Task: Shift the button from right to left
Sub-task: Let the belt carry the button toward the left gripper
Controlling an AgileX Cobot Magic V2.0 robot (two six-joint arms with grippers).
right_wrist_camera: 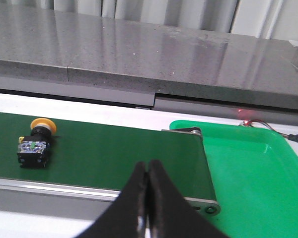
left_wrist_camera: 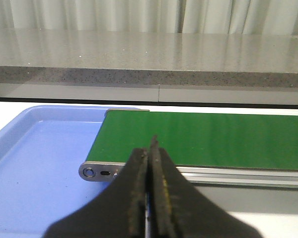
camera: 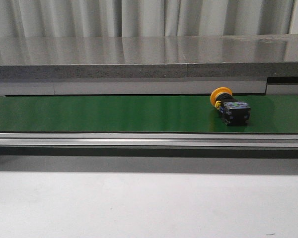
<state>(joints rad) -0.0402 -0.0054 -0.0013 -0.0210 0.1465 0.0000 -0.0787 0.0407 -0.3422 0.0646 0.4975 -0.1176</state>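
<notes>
While both grippers [left_wrist_camera: 150,198] [right_wrist_camera: 147,198] seem pressed together, the button [camera: 230,107] lies on the green belt [camera: 114,114].

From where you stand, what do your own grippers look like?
Only the fingers show. The left gripper has two black, wedge-shaped fingers tapering to a point, with worn, rough-looking inner pads. The right gripper looks the same: black and tapered. No cables or markings are visible on either.
</notes>
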